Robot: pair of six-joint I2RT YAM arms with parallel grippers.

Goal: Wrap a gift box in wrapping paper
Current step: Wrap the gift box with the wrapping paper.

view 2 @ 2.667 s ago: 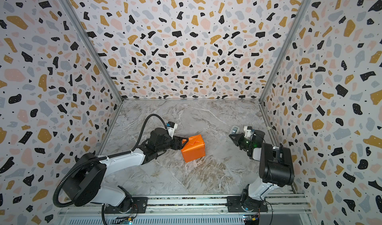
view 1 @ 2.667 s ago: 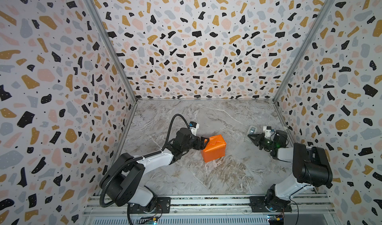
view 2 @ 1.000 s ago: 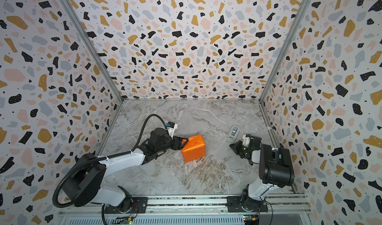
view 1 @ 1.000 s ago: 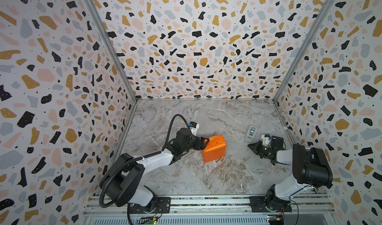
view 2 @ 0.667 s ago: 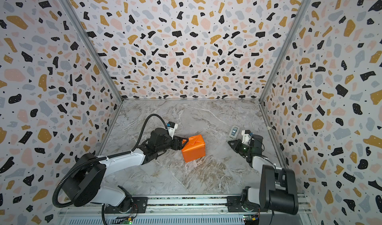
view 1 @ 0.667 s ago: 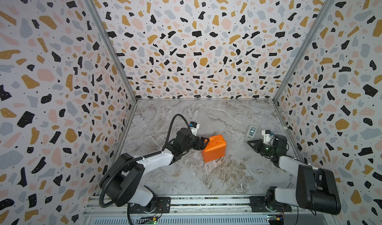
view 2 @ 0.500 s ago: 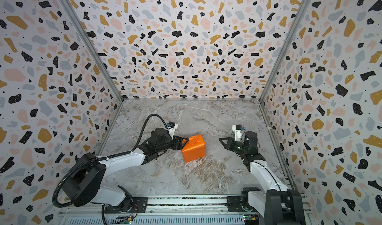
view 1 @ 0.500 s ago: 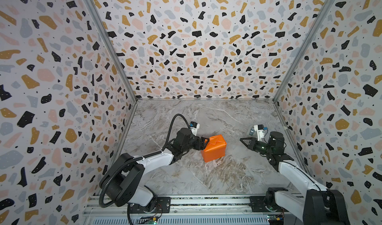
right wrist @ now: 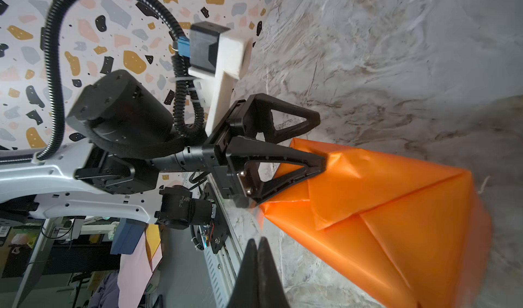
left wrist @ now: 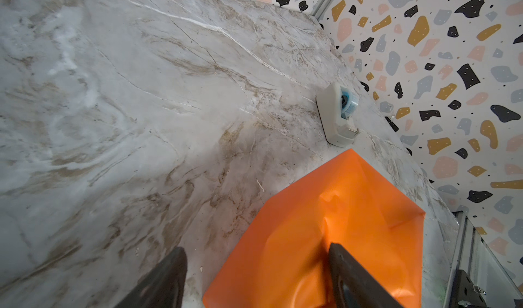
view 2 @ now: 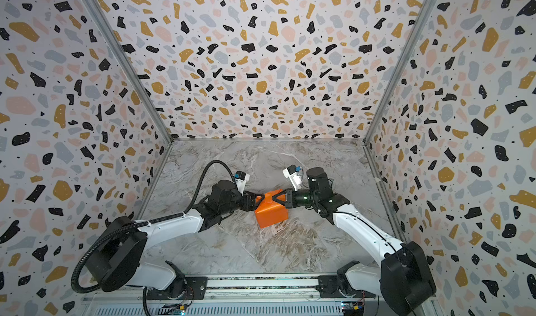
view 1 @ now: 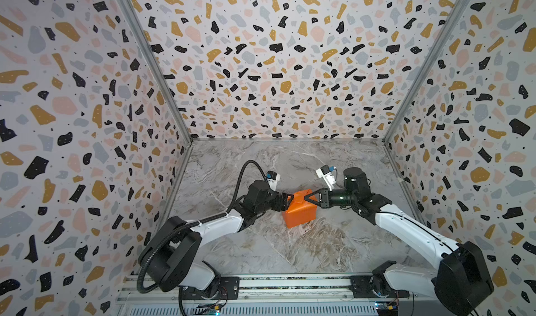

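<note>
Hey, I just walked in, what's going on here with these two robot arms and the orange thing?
Two robot arms are wrapping a gift. The wrapping paper, orange side out, is already folded around the box as a parcel on the table; the box itself is hidden. The left gripper is open, one finger pressing a fold at the parcel's end. The right gripper, shut, points at the parcel's top from the opposite side; contact is unclear. A tape dispenser sits nearby.
</note>
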